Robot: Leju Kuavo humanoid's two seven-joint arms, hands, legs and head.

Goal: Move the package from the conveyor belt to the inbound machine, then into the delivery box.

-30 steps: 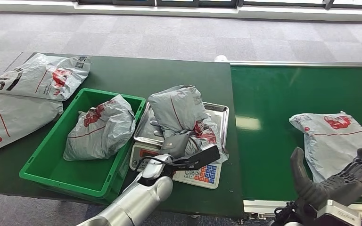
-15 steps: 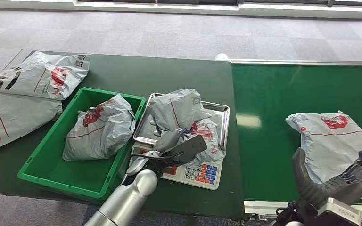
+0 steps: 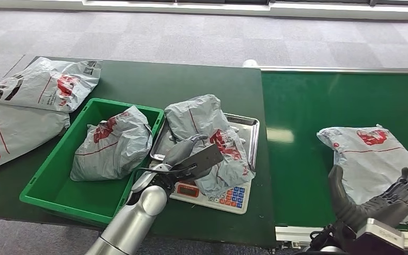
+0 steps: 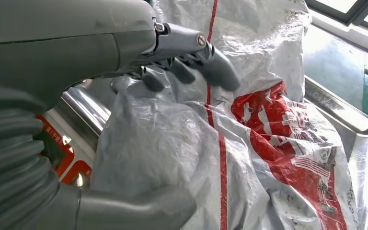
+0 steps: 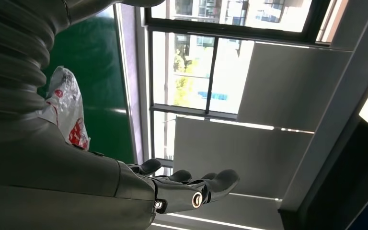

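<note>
Package (image 3: 207, 135), a soft, crinkly, probably slippery poly bag, slumps on the scale tray (image 3: 249, 127); left hand (image 3: 186, 156) is open over its left side, right hand (image 3: 382, 204) spread, idle.

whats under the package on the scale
The package lies on the scale's steel tray, left hand open over it. Its lower end drapes over the scale's front panel; whatever lies beneath stays hidden.

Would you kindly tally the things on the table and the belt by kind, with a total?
Grey packages: 5 (two on the table at the far left, one in the bin, one on the scale, one on the belt)
Green bin: 1
Scale: 1
Total: 7
</note>
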